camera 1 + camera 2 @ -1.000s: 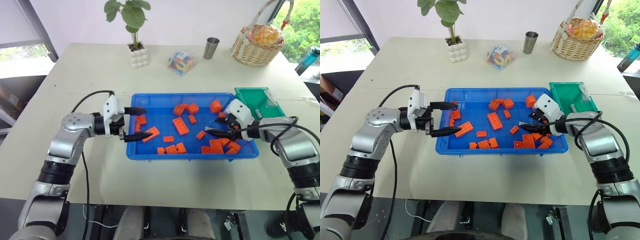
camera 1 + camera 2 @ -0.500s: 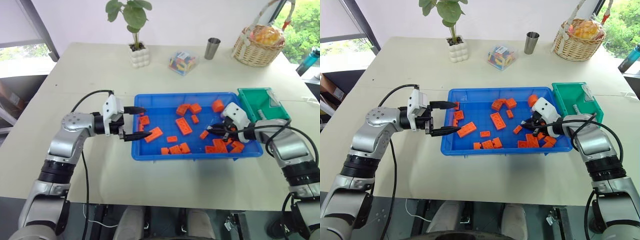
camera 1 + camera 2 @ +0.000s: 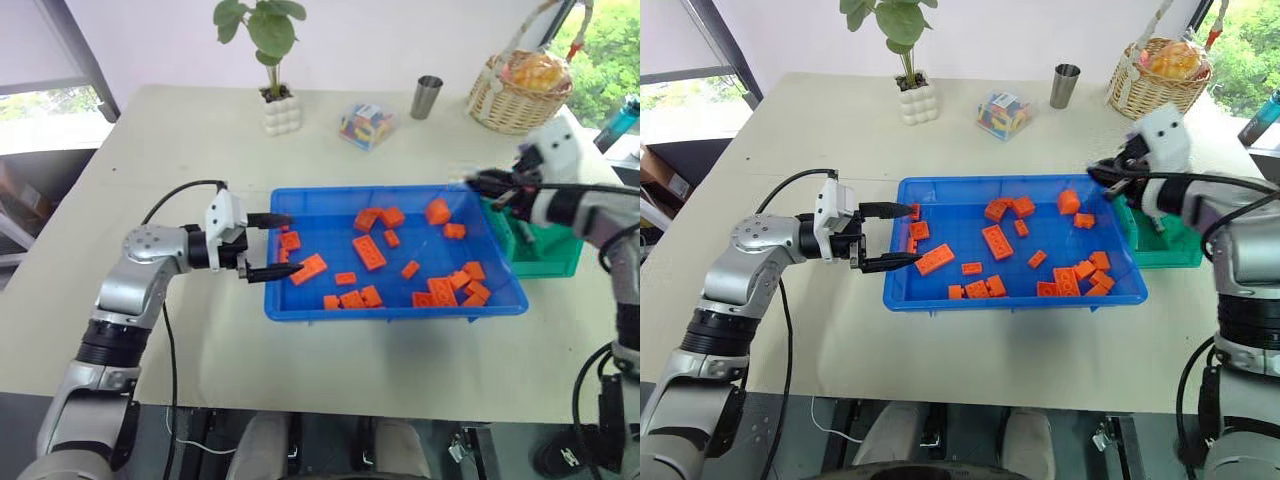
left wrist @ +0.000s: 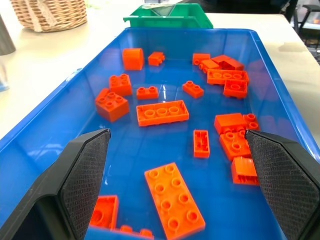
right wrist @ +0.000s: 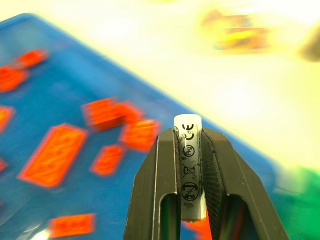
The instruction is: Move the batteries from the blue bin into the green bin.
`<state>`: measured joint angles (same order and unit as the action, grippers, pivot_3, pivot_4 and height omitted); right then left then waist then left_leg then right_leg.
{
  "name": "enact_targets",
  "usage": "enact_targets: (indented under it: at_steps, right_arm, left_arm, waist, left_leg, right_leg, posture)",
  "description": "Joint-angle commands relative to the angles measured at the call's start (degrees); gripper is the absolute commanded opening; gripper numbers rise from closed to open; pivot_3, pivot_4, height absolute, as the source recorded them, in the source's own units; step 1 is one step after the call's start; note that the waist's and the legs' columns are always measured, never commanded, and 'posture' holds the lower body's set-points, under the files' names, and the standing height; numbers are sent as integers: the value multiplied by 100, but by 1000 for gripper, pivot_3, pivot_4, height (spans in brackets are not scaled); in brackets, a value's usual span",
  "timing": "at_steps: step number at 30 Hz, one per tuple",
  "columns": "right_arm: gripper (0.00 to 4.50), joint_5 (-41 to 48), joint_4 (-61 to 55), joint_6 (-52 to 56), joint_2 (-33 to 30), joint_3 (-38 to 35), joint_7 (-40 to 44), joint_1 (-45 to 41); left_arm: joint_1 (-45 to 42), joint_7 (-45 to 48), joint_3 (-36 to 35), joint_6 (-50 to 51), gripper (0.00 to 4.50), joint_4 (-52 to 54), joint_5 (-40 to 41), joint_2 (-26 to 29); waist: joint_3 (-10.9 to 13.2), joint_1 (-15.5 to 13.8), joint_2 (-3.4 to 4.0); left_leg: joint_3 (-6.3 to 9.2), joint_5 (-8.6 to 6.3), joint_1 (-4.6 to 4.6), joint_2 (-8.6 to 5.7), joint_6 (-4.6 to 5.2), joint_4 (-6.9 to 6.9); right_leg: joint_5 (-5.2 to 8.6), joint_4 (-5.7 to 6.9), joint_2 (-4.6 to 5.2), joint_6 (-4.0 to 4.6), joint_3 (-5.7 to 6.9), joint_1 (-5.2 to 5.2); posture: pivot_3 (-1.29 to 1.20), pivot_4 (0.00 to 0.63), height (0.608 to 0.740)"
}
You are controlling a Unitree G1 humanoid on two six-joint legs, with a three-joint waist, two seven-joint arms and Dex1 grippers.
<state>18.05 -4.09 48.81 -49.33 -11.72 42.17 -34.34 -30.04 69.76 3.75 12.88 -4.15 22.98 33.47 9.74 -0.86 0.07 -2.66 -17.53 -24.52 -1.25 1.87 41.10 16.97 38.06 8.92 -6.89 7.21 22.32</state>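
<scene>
Silver-grey, a battery (image 5: 189,167) now sits pinched between the two black fingers of the right gripper (image 5: 190,175), which a second ago was down among the orange bricks (image 3: 366,251) at the right end of the blue bin (image 3: 300,305) with its fingers apart. Since then that gripper has closed on the cell and come up out of the tray; it now hangs above the blue bin's far right corner, right at the far-left corner of the green bin (image 3: 548,262). The tray itself has slid a little to the right along the table (image 3: 180,150) in the same interval, so its right end now presses close against the green bin.

I'd judge this means the pick is done and the carry is under way: what remains for this cell is a short travel over the green bin's rim and a release.

The battery stands with its long axis running along the fingers, one flat end poking out past the fingertips and the other sunk down between them, its printed marks facing the wrist camera.

Over at the blue bin's left edge, the left gripper (image 3: 268,245) holds station with its fingers (image 4: 85,177) spread wide and nothing between them, pointing across the tray toward the green bin.

No other battery is visible among the bricks.
</scene>
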Motion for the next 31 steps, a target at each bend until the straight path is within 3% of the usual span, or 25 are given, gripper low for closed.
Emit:
enact_targets:
  at_steps: [1,2,7,8,9,12,18,23,27,31]
  right_arm:
    - [79,-240,311,-29,-426,-510,-304,303]
    - [79,-215,325,38,-474,-576,-324,426]
    - [2511,-194,86,-10,-417,-685,-465,993]
    - [2666,-220,76,-108,-426,-690,-482,1052]
    - [3276,-172,74,-190,-430,-762,-452,1074]
    - [3276,98,-32,-526,-542,-1055,-55,1232]
    - [3276,439,8,-1698,-1369,-1670,1971,2486]
    - [3276,765,436,-1884,-1761,-2197,2973,2953]
    - [3276,875,456,-1980,-1808,-2480,3532,3420]
    - [3276,850,522,-2111,-1685,-2363,3452,3452]
  left_arm:
    - [-119,34,-33,-129,4500,52,-20,-2]
    - [-123,41,-31,-132,4500,45,-20,-4]
    - [-166,54,-50,-102,4500,1,26,-22]
    - [-183,45,-72,-60,4500,1,59,-28]
    - [-218,38,-103,-16,4500,-7,95,-32]
    - [-304,46,-181,73,4500,-16,160,10]
    - [-496,97,-498,320,4500,-32,366,309]
    - [-625,262,-821,709,4500,-55,587,791]
    - [-603,338,-965,898,4500,1,703,1030]
    - [-519,313,-1001,915,4500,77,710,1106]
  waist:
    - [0,2,0]
    - [0,4,1]
    - [0,55,2]
    - [0,57,3]
    - [0,56,3]
    - [0,37,3]
    - [2,-19,0]
    - [2,35,0]
    - [1,25,1]
    - [2,5,0]
  left_leg:
    - [0,0,0,0,0,-1]
    - [0,0,0,1,0,-1]
    - [-12,0,2,10,0,-6]
    - [-13,0,2,11,0,-7]
    - [-14,0,2,11,0,-7]
    - [-16,0,1,10,0,-6]
    - [-6,-2,1,4,5,-3]
    - [-10,-2,7,9,5,-3]
    - [-10,-3,9,14,5,-5]
    - [-10,-3,9,9,5,-1]
  right_leg:
    - [0,1,0,0,0,2]
    - [0,1,-1,0,0,3]
    - [0,1,-3,0,-1,5]
    - [0,2,-4,0,-1,7]
    - [0,2,-4,-1,-1,8]
    - [0,1,-3,-1,-2,8]
    - [0,-1,-3,-1,0,-1]
    - [0,-5,-3,-1,-2,-1]
    - [0,-5,-5,-1,-2,-3]
    - [0,-9,0,-1,-2,-5]
  posture:
    - [0,150,678]
    - [0,150,678]
    - [0,150,678]
    - [0,150,678]
    - [0,150,678]
    - [0,150,678]
    - [0,150,678]
    - [0,150,678]
    - [0,150,678]
    - [0,150,678]
